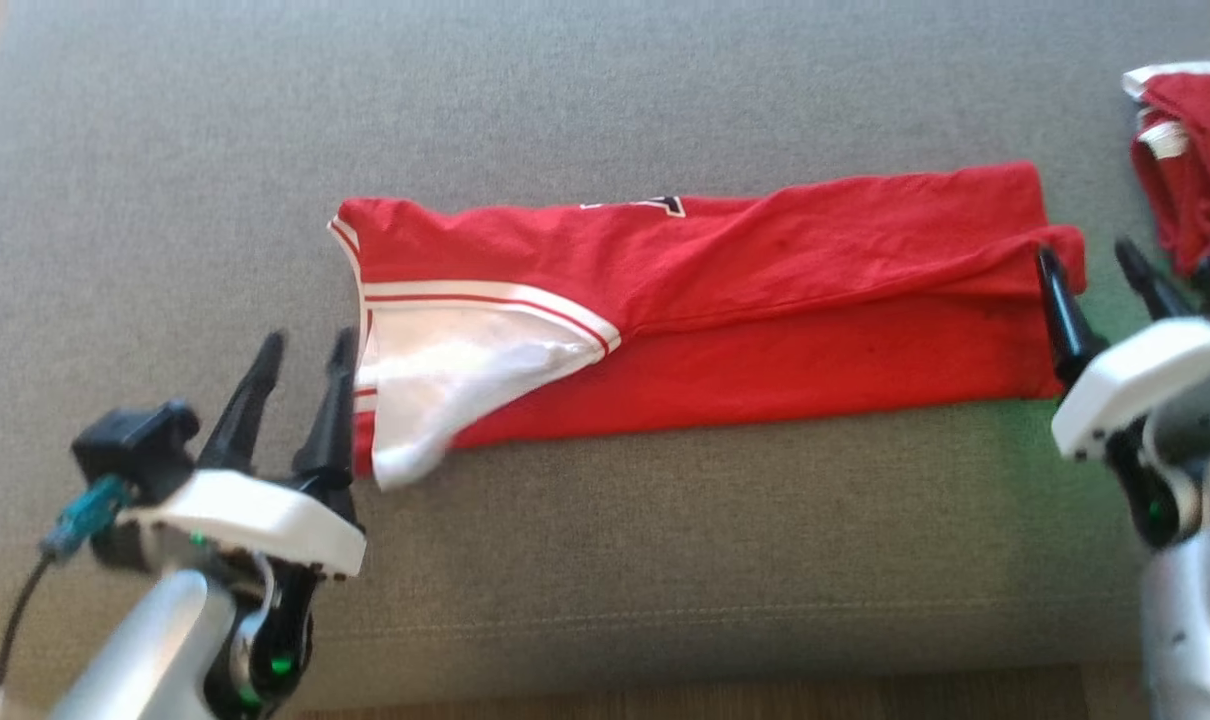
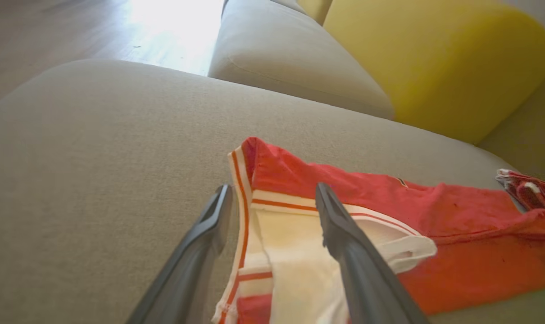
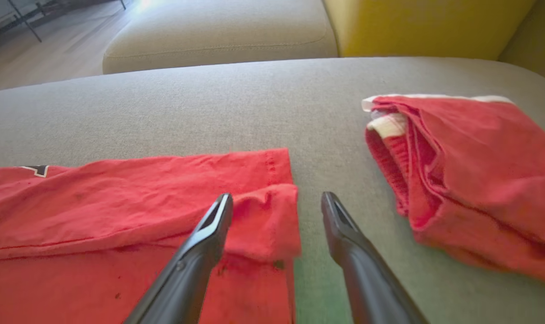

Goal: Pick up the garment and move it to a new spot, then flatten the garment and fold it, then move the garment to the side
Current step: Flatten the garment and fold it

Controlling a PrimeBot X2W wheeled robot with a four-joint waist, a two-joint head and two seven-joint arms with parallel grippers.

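- Grey sofa cushion (image 1: 605, 100), head view: the red shirt (image 1: 765, 290) lies on it folded long, left pincer (image 1: 310, 340) at its white sleeve end, right pincer (image 1: 1085, 250) at its hem end.
- Left wrist view: jaws wide, straddling the sleeve edge, gripping nothing.
- Right wrist view: jaws wide, 1 finger over the hem corner; a 2nd folded red garment (image 3: 470, 180) lies apart.

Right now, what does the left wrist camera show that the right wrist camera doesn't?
Left wrist camera: the left hand, open, at the white, red-striped end of the long red folded shirt. Right wrist camera: the right hand, open, at that shirt's plain red hem. Both: the shirt itself, a smaller folded red garment, the grey fabric sofa seat and a yellow cushion.
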